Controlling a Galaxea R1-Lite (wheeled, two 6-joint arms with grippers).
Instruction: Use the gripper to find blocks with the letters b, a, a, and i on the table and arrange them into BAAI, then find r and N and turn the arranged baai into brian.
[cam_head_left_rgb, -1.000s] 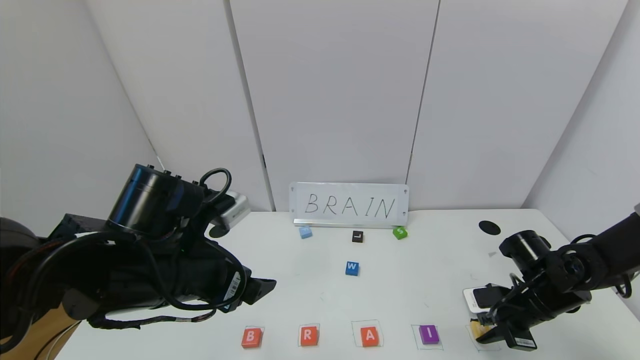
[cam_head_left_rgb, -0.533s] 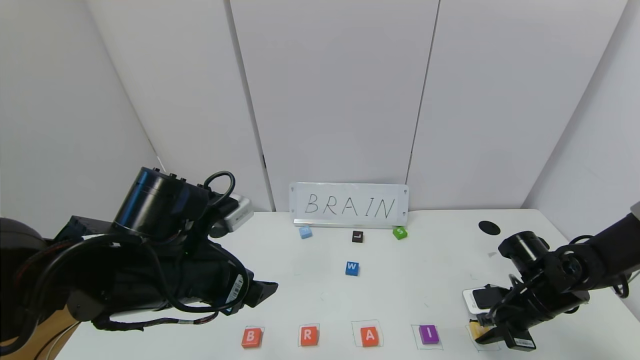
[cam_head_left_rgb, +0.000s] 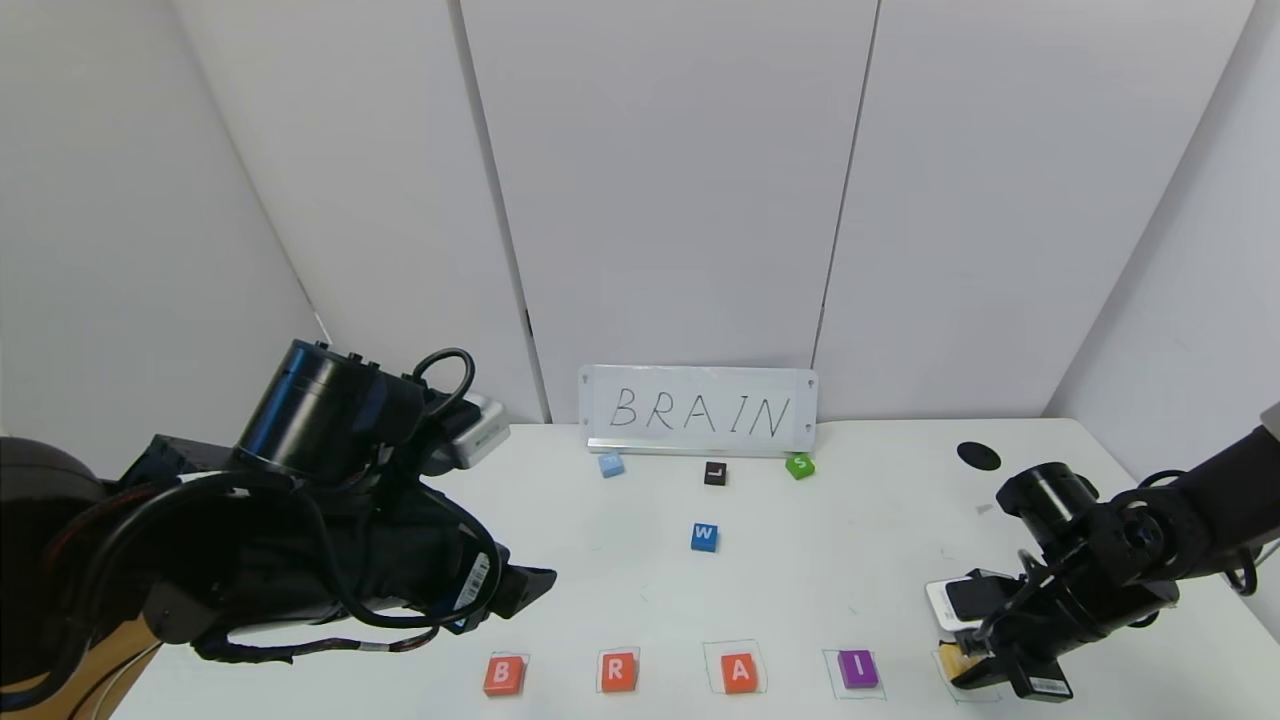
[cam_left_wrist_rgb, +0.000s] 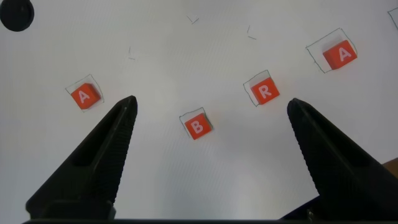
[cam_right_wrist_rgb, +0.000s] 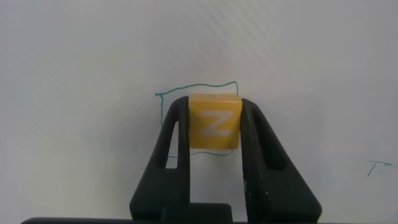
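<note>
On the white table (cam_head_left_rgb: 800, 590) the front row reads B (cam_head_left_rgb: 503, 675), R (cam_head_left_rgb: 618, 671), A (cam_head_left_rgb: 739, 672), purple I (cam_head_left_rgb: 857, 668), each in a green drawn square. My right gripper (cam_head_left_rgb: 972, 668) is shut on the yellow N block (cam_right_wrist_rgb: 213, 121), low over the green square to the right of I; a yellow corner shows in the head view (cam_head_left_rgb: 953, 660). My left gripper (cam_left_wrist_rgb: 211, 102) is open and empty, above B (cam_left_wrist_rgb: 197, 126) and R (cam_left_wrist_rgb: 265, 91). The left wrist view also shows the row's A (cam_left_wrist_rgb: 339, 55) and a second A (cam_left_wrist_rgb: 84, 96) beyond B.
A sign reading BRAIN (cam_head_left_rgb: 698, 410) stands at the back. In front of it lie a light blue block (cam_head_left_rgb: 611, 464), a black L block (cam_head_left_rgb: 714, 473), a green S block (cam_head_left_rgb: 799, 465) and a blue W block (cam_head_left_rgb: 704, 537). A black hole (cam_head_left_rgb: 978, 456) is at the back right.
My left arm has barely moved. My right gripper, with the N block, has barely moved.
</note>
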